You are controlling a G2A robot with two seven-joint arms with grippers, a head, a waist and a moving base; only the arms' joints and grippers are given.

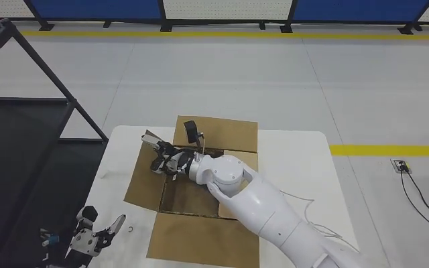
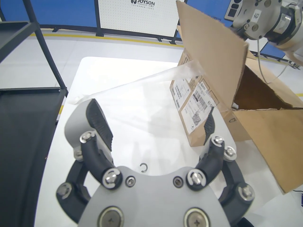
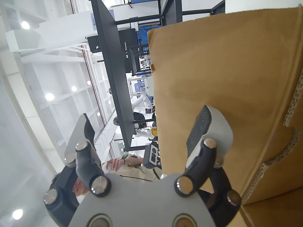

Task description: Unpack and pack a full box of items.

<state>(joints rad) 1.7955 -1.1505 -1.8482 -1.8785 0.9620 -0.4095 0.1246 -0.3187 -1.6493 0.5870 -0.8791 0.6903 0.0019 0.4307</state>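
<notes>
one open cardboard box (image 1: 201,241), one table (image 1: 301,161), left gripper (image 2: 152,112) spread, right gripper (image 3: 145,115) spread

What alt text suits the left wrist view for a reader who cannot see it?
The open left claw hovers over a table, facing an open cardboard box with raised flaps. A clear plastic film trails from the box across the table; the right arm hangs above the box.

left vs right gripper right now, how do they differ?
Place: left gripper hangs over the table's corner, clear of the cardboard box; right gripper is at the box's raised flap. Pose: left gripper faces sideways across the table; right gripper faces sideways into the room. Shared: both open, holding nothing.
</notes>
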